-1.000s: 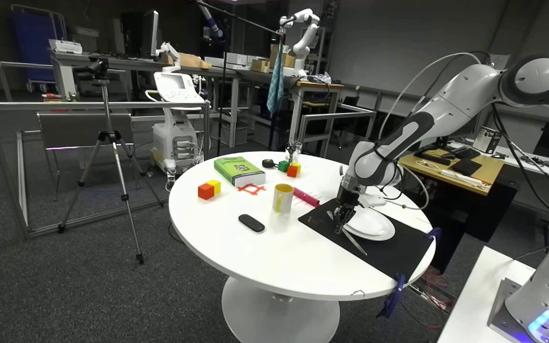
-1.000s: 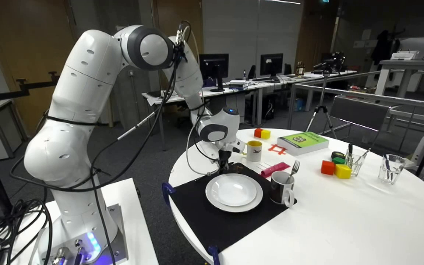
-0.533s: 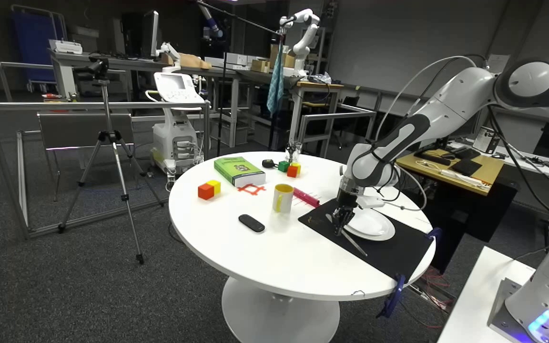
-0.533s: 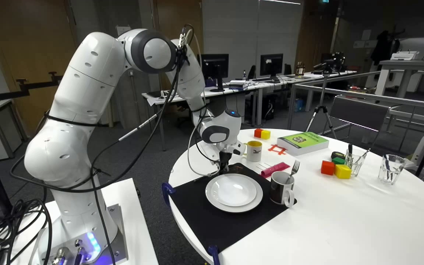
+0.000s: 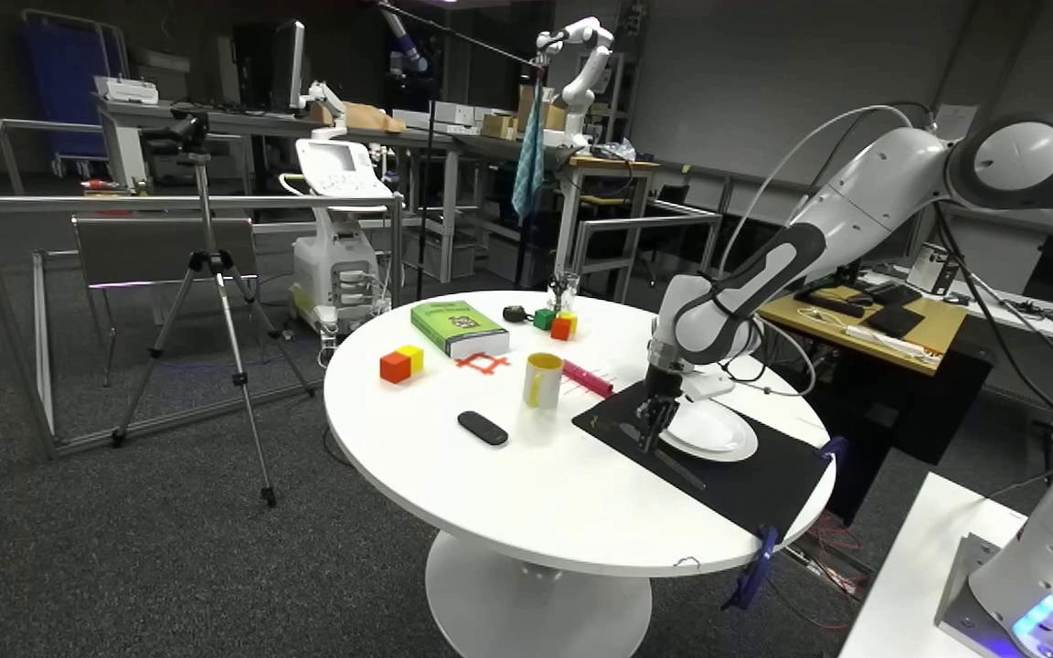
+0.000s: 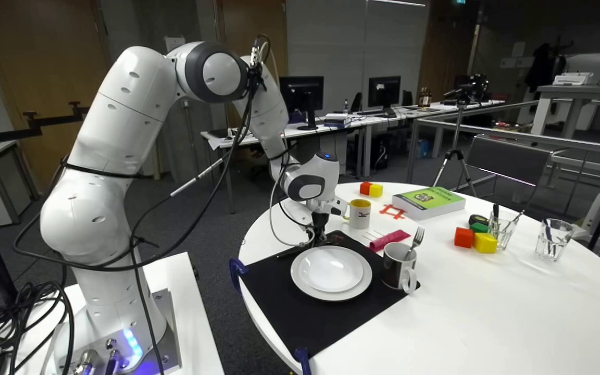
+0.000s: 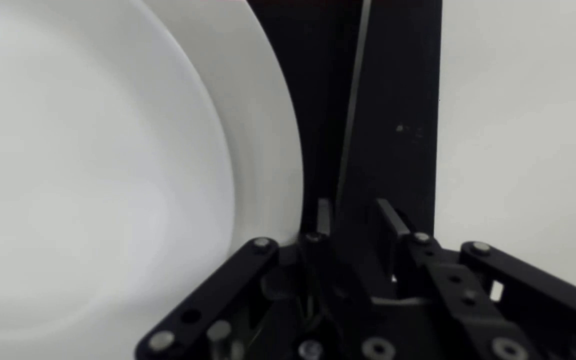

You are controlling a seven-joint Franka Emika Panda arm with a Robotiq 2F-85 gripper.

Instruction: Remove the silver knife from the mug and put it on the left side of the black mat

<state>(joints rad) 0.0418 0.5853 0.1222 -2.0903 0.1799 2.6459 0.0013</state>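
Note:
The silver knife lies along one edge of the black mat, beside the white plates. It looks dark grey in both exterior views. In the wrist view the knife is a thin strip between plate and mat edge, running down toward the jaws. My gripper is open, low over the mat. The knife's line reaches the gap near the left finger; its near part is lost in the dark. The gripper also shows low beside the plates in an exterior view. The dark mug holds a fork.
Stacked white plates sit on the mat. A white cup with yellow inside, a pink roll, a black remote, a green book and coloured blocks stand on the round table. Blue clamps hold the mat's edge.
The knife looked bright and slightly tilted at the gripper; now it looks darker and lies flatter on the mat. The gripper has shifted only slightly.

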